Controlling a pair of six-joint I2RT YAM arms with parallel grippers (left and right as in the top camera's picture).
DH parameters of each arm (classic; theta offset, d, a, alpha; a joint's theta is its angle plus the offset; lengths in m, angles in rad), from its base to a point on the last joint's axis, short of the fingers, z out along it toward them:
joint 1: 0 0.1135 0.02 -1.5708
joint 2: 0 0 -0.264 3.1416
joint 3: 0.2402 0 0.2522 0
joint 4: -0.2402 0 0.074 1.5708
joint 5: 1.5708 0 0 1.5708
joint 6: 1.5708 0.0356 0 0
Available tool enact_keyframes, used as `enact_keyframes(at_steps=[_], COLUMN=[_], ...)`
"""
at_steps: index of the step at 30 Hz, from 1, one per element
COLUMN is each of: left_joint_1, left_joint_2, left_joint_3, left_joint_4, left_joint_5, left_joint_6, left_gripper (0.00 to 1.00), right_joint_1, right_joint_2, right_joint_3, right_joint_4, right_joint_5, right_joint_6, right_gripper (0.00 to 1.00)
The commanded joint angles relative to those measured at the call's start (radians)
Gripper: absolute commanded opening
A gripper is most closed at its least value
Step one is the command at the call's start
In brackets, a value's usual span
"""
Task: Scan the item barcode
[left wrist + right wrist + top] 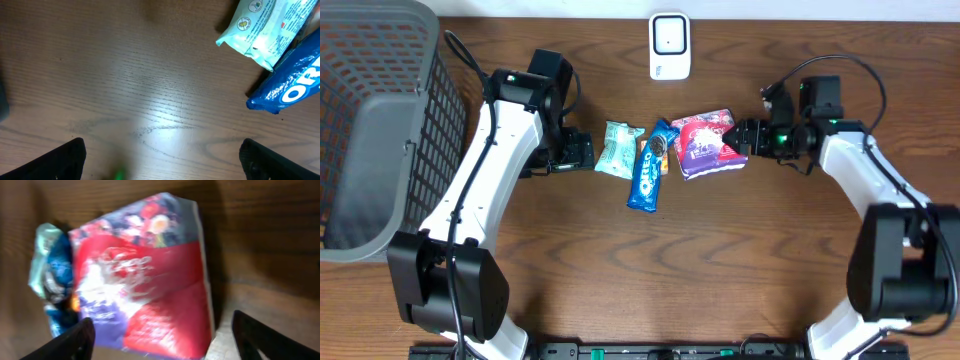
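Starting at the far left of the overhead frame, you have a dark mesh basket (380, 120) filling the upper-left corner on the wooden bench (620, 280). Right of it the left arm bends toward the centre, and your left gripper (586, 152) sits left of centre, released. In the left wrist view its two dark fingers (60, 160) stand wide apart in the bottom corners with only bare wood between them. Just beside that gripper, to its right, lies a mint-green packet (618, 148). Touching the packet's right edge is a blue Oreo pack (648, 172), tilted, with its lower end toward the bottom of the frame. At top centre a white scanner (669, 45) stands well apart from the packets. Just right of the Oreo pack's upper end is the floral packet (703, 143), red, pink and purple, lying flat on the bench right of centre. Your right gripper (734, 138) is at that packet's right edge. In the right wrist view its fingers (260, 335) stand apart in the bottom corners, with the packet's near end between them. The finger at lower right is clear of the wrapper, and you cannot tell whether the one at lower left touches it. That gripper is released, not clamped on the packet.
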Motion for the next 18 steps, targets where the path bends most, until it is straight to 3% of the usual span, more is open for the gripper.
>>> enact_keyframes(at_steps=[1,4,7,8,10,14,18], left_joint_1=[0.000,0.000,0.000,0.000,0.000,0.000,0.000], left_joint_2=[-0.006,-0.006,-0.006,-0.006,-0.006,-0.006,-0.006], left_joint_3=[0.007,0.007,0.007,0.007,0.007,0.007,0.007], left_joint_4=[-0.004,-0.004,-0.004,-0.004,-0.004,-0.004,-0.004], left_joint_5=[-0.010,-0.009,-0.009,-0.009,-0.009,-0.009,-0.009], left_joint_6=[0.003,0.003,0.003,0.003,0.003,0.003,0.003], left_gripper=[0.98,0.98,0.98,0.98,0.98,0.98,0.98], right_joint_1=[-0.009,-0.008,-0.007,-0.007,-0.007,-0.010,0.016], right_joint_2=[0.063,0.120,0.170,0.175,0.163,0.059,-0.134], right_joint_3=[0.019,0.019,0.019,0.019,0.019,0.030,0.085], right_joint_4=[0.023,0.021,0.019,0.012,0.007,-0.005,-0.103], right_joint_5=[-0.018,-0.032,-0.078,-0.089,-0.089,-0.043,0.302], right_joint_6=[-0.043,-0.079,-0.095,-0.095,-0.092,-0.080,-0.048], right_gripper=[0.86,0.80,0.44,0.25,0.01,0.01,0.01])
